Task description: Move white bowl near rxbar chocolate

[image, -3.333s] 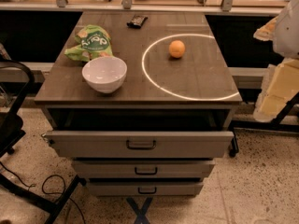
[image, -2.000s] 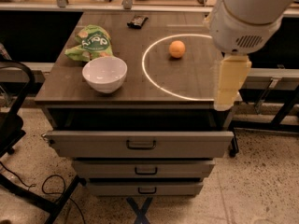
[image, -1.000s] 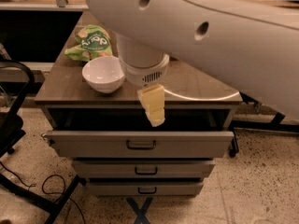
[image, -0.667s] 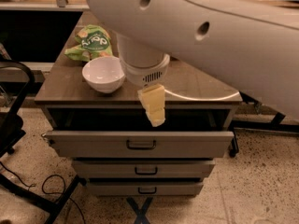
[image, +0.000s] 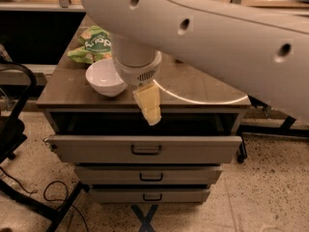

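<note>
The white bowl point(image: 103, 77) stands upright on the front left of the wooden table point(image: 63, 83). My gripper point(image: 148, 105) hangs from the big white arm point(image: 203, 37), just right of the bowl and over the table's front edge, apart from the bowl. The arm crosses the whole upper view and hides the back of the table. The rxbar chocolate is hidden behind the arm.
A green snack bag point(image: 93, 44) lies behind the bowl at the back left. A white ring line point(image: 207, 100) marks the table's right half. The top drawer point(image: 145, 149) stands pulled out below the front edge. A black chair point(image: 14, 124) stands at the left.
The arm has swung in from the right across the table, bringing the gripper down beside the bowl. It now covers the orange fruit and the dark bar. The bowl has not moved.
</note>
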You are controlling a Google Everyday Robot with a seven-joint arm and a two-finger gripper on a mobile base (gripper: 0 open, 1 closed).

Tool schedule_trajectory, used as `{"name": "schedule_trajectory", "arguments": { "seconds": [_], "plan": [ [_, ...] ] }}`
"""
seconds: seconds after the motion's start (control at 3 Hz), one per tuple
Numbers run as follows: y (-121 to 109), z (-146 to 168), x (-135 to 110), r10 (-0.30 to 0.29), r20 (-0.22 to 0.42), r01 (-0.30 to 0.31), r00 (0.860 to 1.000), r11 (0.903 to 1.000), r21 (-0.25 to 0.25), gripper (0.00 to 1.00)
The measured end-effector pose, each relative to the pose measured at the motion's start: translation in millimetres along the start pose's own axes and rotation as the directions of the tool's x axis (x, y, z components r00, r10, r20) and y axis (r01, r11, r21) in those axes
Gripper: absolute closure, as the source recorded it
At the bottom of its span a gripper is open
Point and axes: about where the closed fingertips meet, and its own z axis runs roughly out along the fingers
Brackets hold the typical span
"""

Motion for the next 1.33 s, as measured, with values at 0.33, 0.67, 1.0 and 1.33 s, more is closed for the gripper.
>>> {"name": "schedule_trajectory", "arguments": {
  "seconds": [0.33, 0.67, 1.0, 1.33],
  "plan": [
    [-15.7, 9.1, -18.6, -0.059, 0.002, 0.059, 0.998, 0.9982, -0.013, 0.00],
    [-27.4, 31.6, -46.9, -0.106, 0.035, 0.107, 0.994, 0.9928, -0.053, 0.16],
    [-27.6, 66.3, -82.3, -0.131, 0.095, 0.140, 0.987, 0.9852, -0.098, 0.41],
    [-27.2, 67.8, -81.9, -0.131, 0.095, 0.140, 0.987, 0.9851, -0.100, 0.64]
  ]
}}
